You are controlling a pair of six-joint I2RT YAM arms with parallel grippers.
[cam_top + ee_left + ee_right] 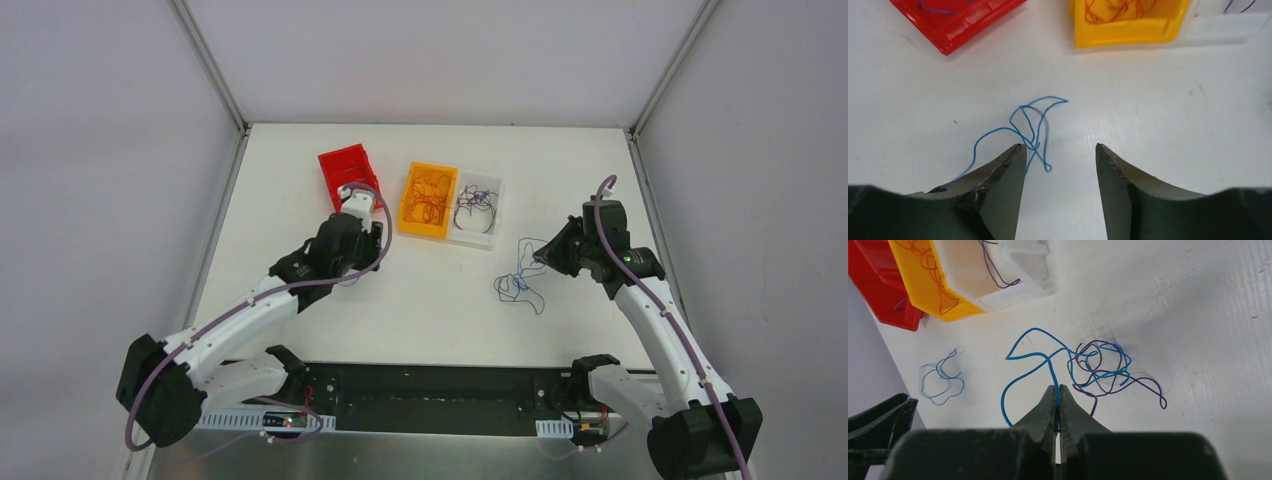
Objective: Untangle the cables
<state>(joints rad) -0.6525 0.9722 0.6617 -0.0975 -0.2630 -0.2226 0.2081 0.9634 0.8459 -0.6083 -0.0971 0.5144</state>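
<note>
A tangle of blue and dark cables (1098,367) lies on the white table, right of centre (520,282). My right gripper (1058,387) is shut on a blue strand that runs up out of this tangle; in the top view it is at the tangle's right edge (541,258). A separate thin blue cable (1033,127) lies loose on the table below the red bin. My left gripper (1060,150) stands open just behind it. One end of that cable passes behind the left fingertip (1015,155), and nothing is between the jaws. In the top view the left fingers are hidden under the arm.
Three bins stand in a row at the back. The red bin (348,170) holds a blue wire. Orange wires fill the yellow bin (428,200). Dark wires are in the white bin (476,212). Grey walls enclose the table.
</note>
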